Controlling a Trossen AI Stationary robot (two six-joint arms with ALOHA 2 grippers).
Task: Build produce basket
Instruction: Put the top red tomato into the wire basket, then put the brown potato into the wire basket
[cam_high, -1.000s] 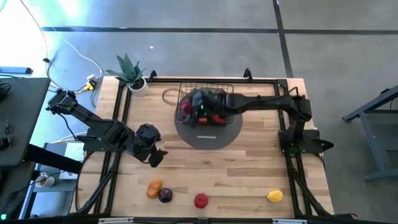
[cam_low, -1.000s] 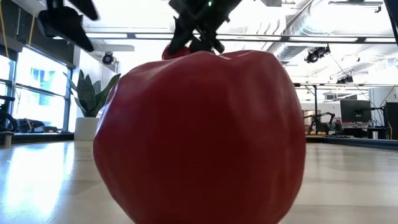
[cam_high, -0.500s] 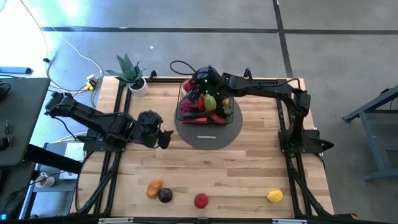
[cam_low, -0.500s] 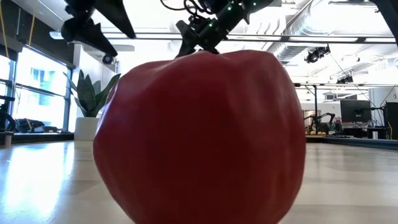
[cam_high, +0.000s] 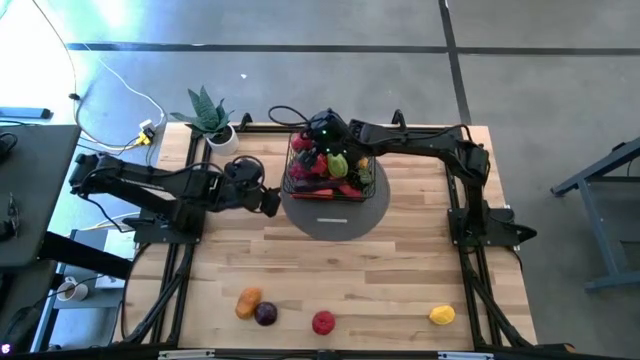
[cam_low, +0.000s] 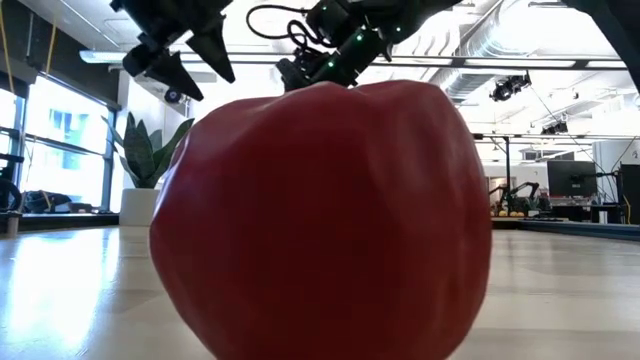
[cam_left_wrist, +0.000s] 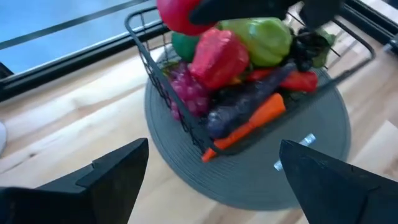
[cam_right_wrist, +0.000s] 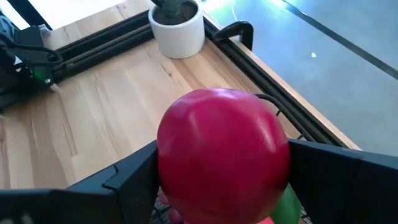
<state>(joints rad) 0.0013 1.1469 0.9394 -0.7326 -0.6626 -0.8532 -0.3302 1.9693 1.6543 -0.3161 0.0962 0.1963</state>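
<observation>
The black wire basket (cam_high: 330, 170) stands on a flat grey disc (cam_high: 335, 215) and holds a pile of produce: a green pepper (cam_left_wrist: 261, 40), a red pepper (cam_left_wrist: 217, 56), grapes (cam_left_wrist: 186, 87), a purple piece and a carrot (cam_left_wrist: 249, 121). My right gripper (cam_high: 318, 135) is over the basket's far left corner, shut on a round red fruit (cam_right_wrist: 221, 149). My left gripper (cam_high: 268, 200) is open and empty, just left of the disc, its fingers (cam_left_wrist: 118, 174) pointing at the basket. Loose produce lies near the front edge. My right gripper pinches the round red fruit between its two fingers (cam_right_wrist: 127, 180), one on each opposite side (cam_right_wrist: 168, 155). The fingers slant down from the table's right. The fruit is above the pile in the basket; whether it touches the produce under it I cannot tell.
An orange piece (cam_high: 247, 303), a purple one (cam_high: 266, 314), a red one (cam_high: 323, 322) that fills the low view (cam_low: 320, 220), and a yellow one (cam_high: 441, 315) lie along the near edge. A potted plant (cam_high: 212, 120) stands at the far left corner.
My left gripper has gone from the table's near left toward the far edge and right, up to the disc's left side, staying open. My right gripper, with the red fruit, has drawn from over the basket's middle to its far left corner and then held there.
</observation>
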